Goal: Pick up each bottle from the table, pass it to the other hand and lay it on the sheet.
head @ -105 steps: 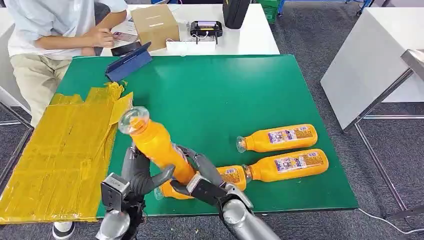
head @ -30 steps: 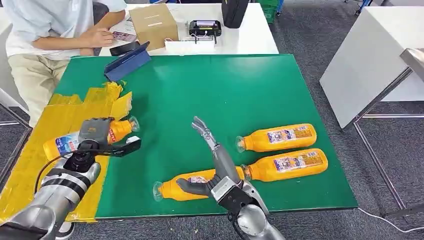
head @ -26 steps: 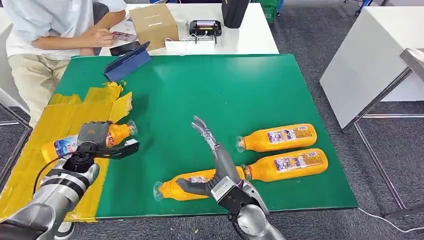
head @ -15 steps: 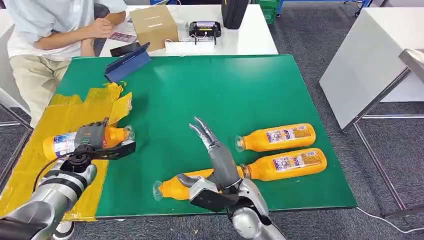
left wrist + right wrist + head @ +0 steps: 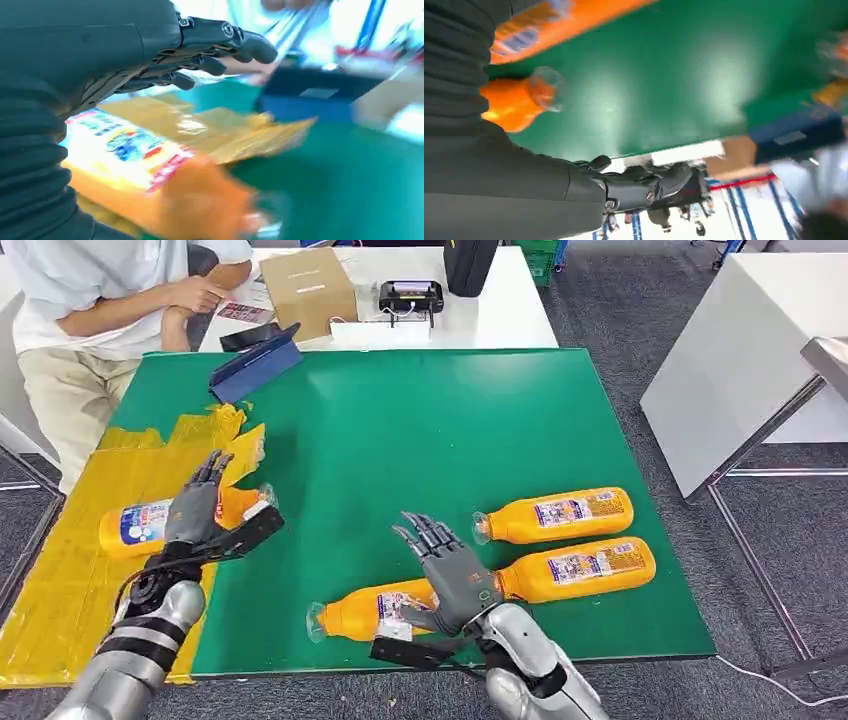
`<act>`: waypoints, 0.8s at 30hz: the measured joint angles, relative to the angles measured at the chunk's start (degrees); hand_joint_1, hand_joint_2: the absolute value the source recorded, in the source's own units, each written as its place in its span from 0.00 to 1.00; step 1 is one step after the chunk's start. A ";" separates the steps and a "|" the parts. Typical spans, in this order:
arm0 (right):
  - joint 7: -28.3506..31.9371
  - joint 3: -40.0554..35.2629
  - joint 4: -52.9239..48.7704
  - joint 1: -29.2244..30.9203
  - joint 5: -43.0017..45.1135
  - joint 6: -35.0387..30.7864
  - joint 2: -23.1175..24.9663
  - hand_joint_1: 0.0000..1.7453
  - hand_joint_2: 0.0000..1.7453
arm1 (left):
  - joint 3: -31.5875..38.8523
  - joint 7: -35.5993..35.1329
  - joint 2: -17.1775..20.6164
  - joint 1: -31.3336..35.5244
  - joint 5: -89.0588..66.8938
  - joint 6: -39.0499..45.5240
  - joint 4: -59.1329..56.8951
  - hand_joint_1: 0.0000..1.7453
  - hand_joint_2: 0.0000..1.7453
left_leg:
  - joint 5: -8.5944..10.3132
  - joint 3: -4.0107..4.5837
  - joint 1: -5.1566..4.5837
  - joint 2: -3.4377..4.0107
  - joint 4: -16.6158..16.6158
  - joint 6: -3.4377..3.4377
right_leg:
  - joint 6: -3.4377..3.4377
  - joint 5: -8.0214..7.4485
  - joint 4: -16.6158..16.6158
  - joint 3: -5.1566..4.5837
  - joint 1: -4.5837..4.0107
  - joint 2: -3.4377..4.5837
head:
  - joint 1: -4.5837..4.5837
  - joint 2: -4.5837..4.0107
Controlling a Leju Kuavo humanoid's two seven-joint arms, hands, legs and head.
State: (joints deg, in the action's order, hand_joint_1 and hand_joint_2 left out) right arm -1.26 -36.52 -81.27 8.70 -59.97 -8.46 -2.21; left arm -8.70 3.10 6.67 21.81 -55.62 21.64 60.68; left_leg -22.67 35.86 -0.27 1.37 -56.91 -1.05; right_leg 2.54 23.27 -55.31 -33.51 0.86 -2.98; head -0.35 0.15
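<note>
Bottle (image 5: 150,525) lies on the yellow sheet (image 5: 90,570); our left wrist view shows its label close. Our left hand (image 5: 195,510) hovers over it, released. Our right hand (image 5: 450,570), fingers spread, covers another bottle (image 5: 365,612) on the bench (image 5: 400,430).

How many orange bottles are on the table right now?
4. One lies on the yellow sheet under the left hand; three lie on the green mat.

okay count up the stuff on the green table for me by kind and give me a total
Orange bottles: 4 — one on the yellow sheet, three on the green
Yellow sheet: 1
Blue tablet case: 1
Total: 6
</note>
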 measured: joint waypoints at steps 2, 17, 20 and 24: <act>-0.57 -0.20 0.62 -0.07 -0.86 0.33 -0.92 0.00 1.00 | 0.62 0.92 -0.64 -2.64 2.49 -0.18 6.04 0.00 1.00 | -0.01 0.07 0.00 0.02 0.00 0.00 | 0.00 0.00 0.00 -0.07 0.00 0.01 | -0.02 0.00; -3.41 -0.72 8.60 -0.20 -3.09 2.89 -3.02 0.00 1.00 | -0.43 11.88 -4.39 -14.99 14.48 1.66 34.97 0.00 1.00 | -0.01 0.12 0.01 -0.02 0.00 0.00 | 0.00 0.01 0.01 -0.10 -0.02 -0.01 | 0.00 0.00; -3.39 -0.72 11.67 1.32 -2.89 2.89 -1.97 0.00 1.00 | -2.03 12.94 -4.89 -15.42 15.53 1.75 37.15 0.00 1.00 | -0.01 0.07 0.02 0.00 0.00 0.00 | 0.00 0.00 0.01 -0.07 -0.04 0.00 | 0.00 0.00; -3.46 -0.70 16.00 3.89 -2.30 2.93 -0.33 0.00 1.00 | -4.17 14.26 -5.23 -15.57 17.91 1.68 38.81 0.00 1.00 | -0.01 -0.04 0.04 0.05 0.01 0.00 | -0.03 -0.01 0.01 -0.01 -0.06 0.03 | 0.02 0.00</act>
State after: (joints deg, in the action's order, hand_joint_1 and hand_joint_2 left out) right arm -4.72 -37.22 -65.27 12.59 -62.27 -5.53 -2.54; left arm -12.88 17.36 1.44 6.24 -37.70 23.32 99.49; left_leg -22.67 35.82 -0.22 1.42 -56.90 -1.04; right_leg 2.51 23.27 -55.30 -33.52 0.81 -2.95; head -0.33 0.15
